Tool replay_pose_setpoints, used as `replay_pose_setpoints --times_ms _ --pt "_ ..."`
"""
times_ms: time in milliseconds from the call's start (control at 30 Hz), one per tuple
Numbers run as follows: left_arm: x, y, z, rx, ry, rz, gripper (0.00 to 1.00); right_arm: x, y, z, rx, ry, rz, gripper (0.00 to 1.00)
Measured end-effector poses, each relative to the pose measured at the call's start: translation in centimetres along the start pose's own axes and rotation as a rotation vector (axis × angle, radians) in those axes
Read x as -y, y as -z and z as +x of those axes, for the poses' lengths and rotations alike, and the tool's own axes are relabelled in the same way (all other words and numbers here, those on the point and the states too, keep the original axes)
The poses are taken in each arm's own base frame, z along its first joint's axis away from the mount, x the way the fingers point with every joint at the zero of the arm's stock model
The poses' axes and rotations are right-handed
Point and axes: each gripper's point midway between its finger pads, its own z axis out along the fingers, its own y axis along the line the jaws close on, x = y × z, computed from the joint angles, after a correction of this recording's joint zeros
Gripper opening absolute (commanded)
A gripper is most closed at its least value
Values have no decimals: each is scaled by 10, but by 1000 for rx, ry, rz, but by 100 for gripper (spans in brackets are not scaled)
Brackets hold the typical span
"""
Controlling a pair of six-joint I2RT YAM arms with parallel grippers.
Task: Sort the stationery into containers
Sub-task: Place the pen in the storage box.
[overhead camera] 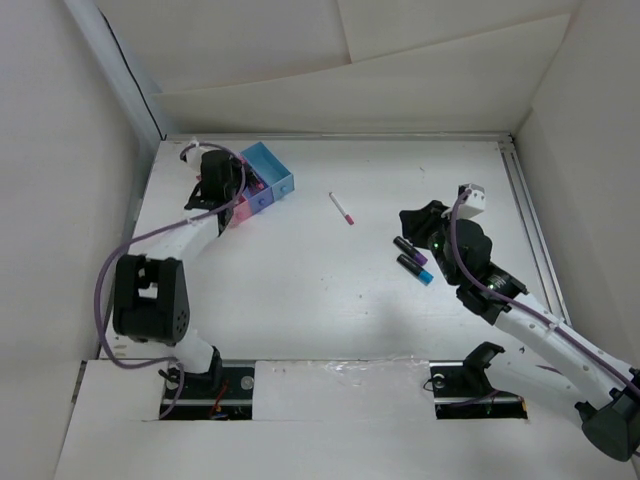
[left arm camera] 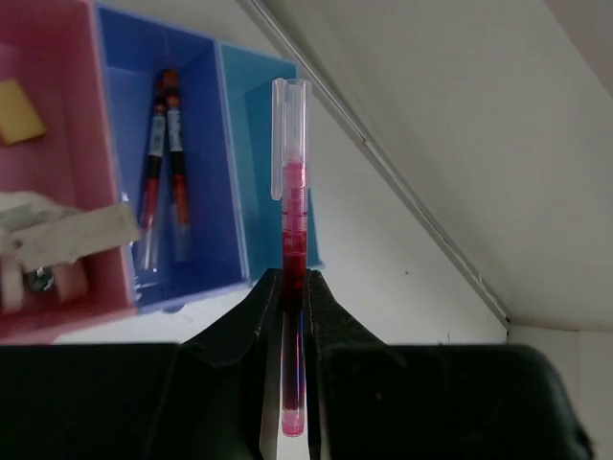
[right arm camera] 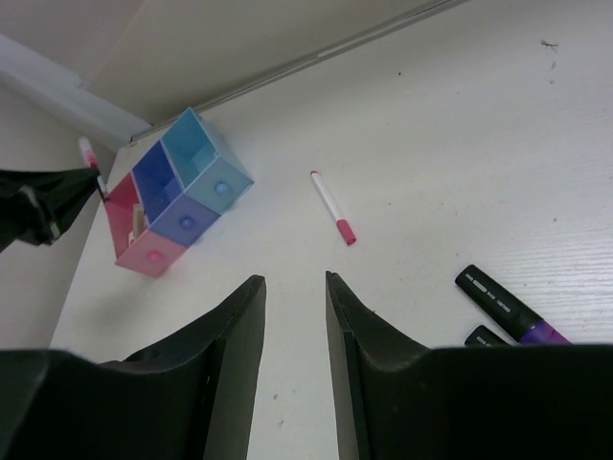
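The left gripper (left arm camera: 292, 316) is hanging over the far left corner of the tabletop (overhead camera: 300, 290), its claw pinching tight on the lower barrel of a pink-red pen (left arm camera: 292, 220), whose clear-capped end is pointing away past the fingers. Just beneath it the three joined bins are sitting in a row in that corner: the pink bin (left arm camera: 57, 57), the medium blue bin (left arm camera: 206, 144) and the light blue bin (left arm camera: 251, 125). A beige eraser (left arm camera: 17, 110) is lying in the pink bin, and two pens (left arm camera: 163, 163) are lying side by side along the medium blue one. The right gripper (right arm camera: 292, 326) is hovering right of the table's middle, toward the right edge, its claw standing moderately apart and gripping nothing. A white pen (overhead camera: 342, 208) with a pink end is lying flat on the table toward the far edge, about midway between left and right edges. A purple-ended marker (right arm camera: 503, 299) and a cyan-ended marker (overhead camera: 415, 269) are lying close together just beside the right gripper.
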Motion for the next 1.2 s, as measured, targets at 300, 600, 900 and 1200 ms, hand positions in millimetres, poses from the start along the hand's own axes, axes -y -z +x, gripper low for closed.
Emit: replay_pose_setpoints --times_ms 300,600,900,1200 --pt "-10 -68 3 -43 29 -73 1 0 0 1 -2 0 -1 38" --pt "-24 -82 -2 -21 0 -149 7 1 -3 6 -15 8 8 38" --pt "-32 -85 -5 -5 -29 -186 24 2 -5 7 -20 11 12 38" --pt "-29 -78 -3 1 -80 -179 23 3 -6 9 -24 14 16 38"
